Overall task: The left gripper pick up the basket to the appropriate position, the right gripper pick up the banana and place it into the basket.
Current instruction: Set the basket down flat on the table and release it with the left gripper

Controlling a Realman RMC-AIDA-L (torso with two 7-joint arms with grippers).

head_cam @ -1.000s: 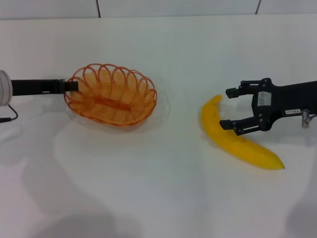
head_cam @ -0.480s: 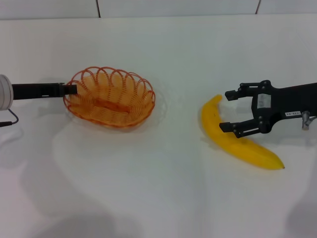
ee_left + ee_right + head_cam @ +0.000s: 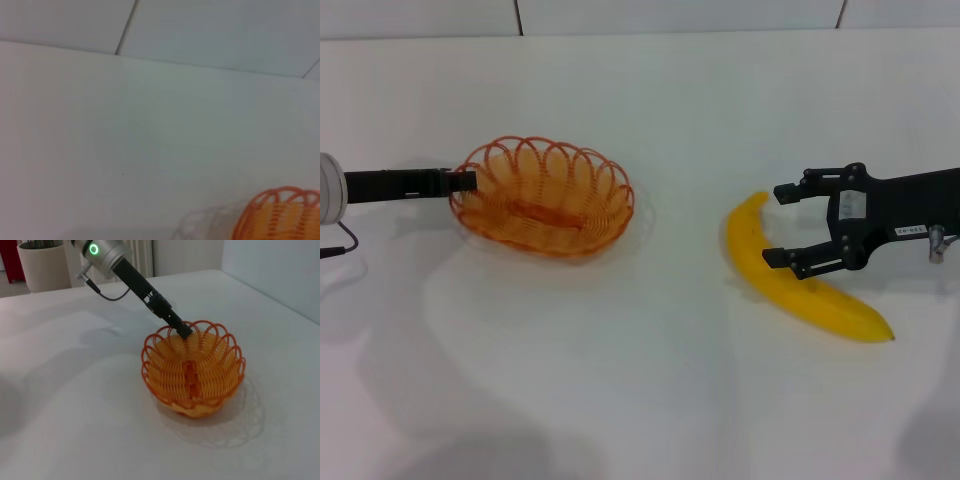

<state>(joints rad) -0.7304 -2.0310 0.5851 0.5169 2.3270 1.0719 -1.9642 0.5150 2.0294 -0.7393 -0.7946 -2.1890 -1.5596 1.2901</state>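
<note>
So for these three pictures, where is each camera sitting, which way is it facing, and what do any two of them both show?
Head view: on the robot's head, looking forward and down at the table; shows the left gripper at the basket rim and the open right gripper over the banana.
Left wrist view: on the left wrist, facing table and wall; only the basket's edge, no fingers.
Right wrist view: on the right wrist, facing the basket and left gripper.
Shared: all show the basket.

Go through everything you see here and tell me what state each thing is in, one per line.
Orange wire basket: upright, empty, held at its rim by the left gripper.
Yellow curved banana: lying on the white table, not gripped.
Left gripper: shut on the basket's rim.
Right gripper: open, fingers either side of the banana's upper half.
</note>
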